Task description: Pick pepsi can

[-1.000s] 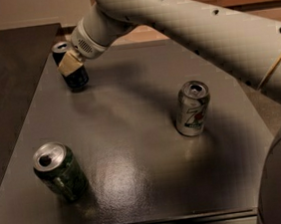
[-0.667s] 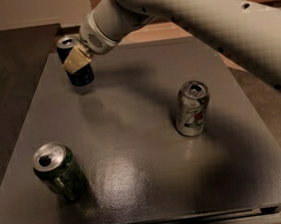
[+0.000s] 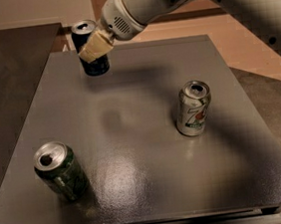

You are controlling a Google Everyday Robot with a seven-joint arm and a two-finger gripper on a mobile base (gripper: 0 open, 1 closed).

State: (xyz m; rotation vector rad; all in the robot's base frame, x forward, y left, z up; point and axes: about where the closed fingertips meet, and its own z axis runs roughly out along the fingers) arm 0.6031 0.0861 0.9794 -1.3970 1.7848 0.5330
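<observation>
Finding: my claw (image 3: 92,48) is at the pepsi can (image 3: 96,66), over the far left corner of the surface (image 3: 143,184). One pad (image 3: 93,45) lies flat across the can's near side. The opposite pad is hidden behind the can. I judge the claw clamped on the can, which stands upright in it.

Other items: the green can (image 3: 61,171) is well apart from the claw, toward the near edge. The white can (image 3: 194,109) is well apart too, right of the claw and nearer the camera. Neither is in the claw's way.

Step in hand: grasp made, lift under way. The base is clear of the surface.

Next move: a straight rise, with the clamp held firm and the can kept upright.
</observation>
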